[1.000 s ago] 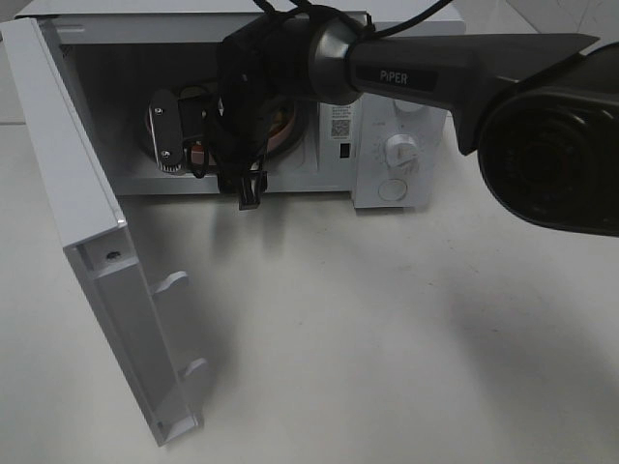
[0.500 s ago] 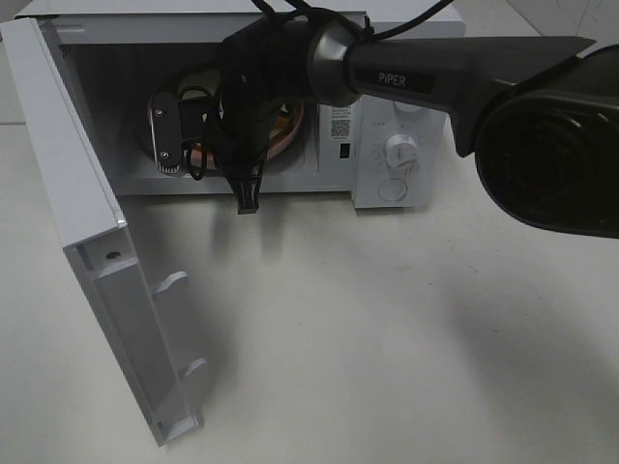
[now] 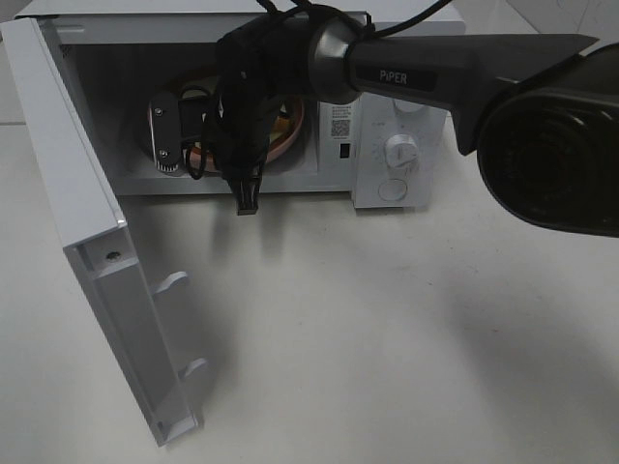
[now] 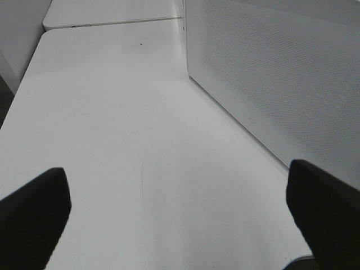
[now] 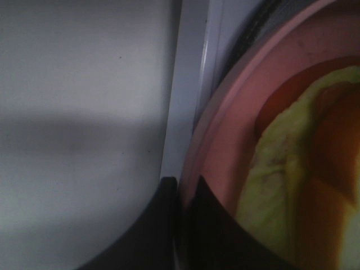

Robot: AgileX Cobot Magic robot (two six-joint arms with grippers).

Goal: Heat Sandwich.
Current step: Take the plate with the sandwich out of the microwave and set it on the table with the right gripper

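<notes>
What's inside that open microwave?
A pink plate carrying the sandwich, gripped at its rim by the right gripper. The arm covers most of the cavity from above.

Open white microwave (image 3: 387,155), pink plate (image 5: 236,140)

The microwave (image 3: 387,116) stands at the back of the surface (image 3: 387,338), its door (image 3: 87,251) swung out leftward, and inside it the sandwich (image 5: 304,180) lies on a plate (image 5: 236,140).
</notes>
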